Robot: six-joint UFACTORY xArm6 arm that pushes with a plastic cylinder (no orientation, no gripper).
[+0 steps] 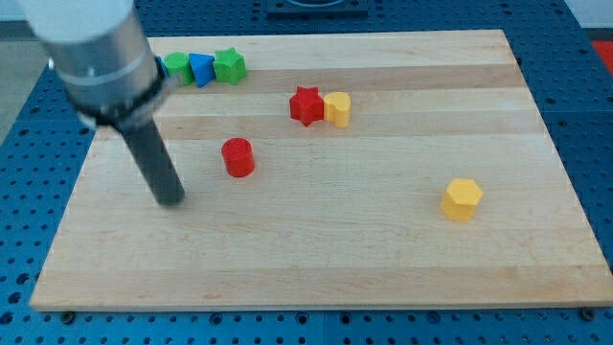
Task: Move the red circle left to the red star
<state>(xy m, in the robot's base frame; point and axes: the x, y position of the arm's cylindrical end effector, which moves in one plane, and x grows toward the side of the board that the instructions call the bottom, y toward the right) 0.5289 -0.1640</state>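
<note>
Landmark: red circle [238, 157], a short upright cylinder on the board, view's left of centre.
Surface: pale wooden board [383, 240], plank grain running left-right, flat on a blue perforated table [594, 115] that shows on all sides.
Room: beyond the table only a grey strip at the view's top corners; nothing more can be made out.
My tip [170, 199]: touching the board, to the view's left and a bit below the red circle, clear gap between, no contact w/ any block.
Hand state: no gripper on this rig, just the dark rod under a grey and white arm body; nothing held.
Red star [306, 105]: up and to the view's right of the red circle, well apart from it.
Yellow block by star [336, 108]: touching the red star's right side; rounded shape, exact form unclear.
Yellow hexagon [462, 199]: far to the view's right of the red circle, slightly lower, alone.
Top-left row: green block [176, 67], blue block [200, 68], green star [229, 65], side by side near the board's top edge, above the red circle; arm body covers the row's left end.
Edges: red circle sits well inside the board, far from every edge.
Open room: bare wood between red circle and red star; wide bare wood below the red circle and to its right.
</note>
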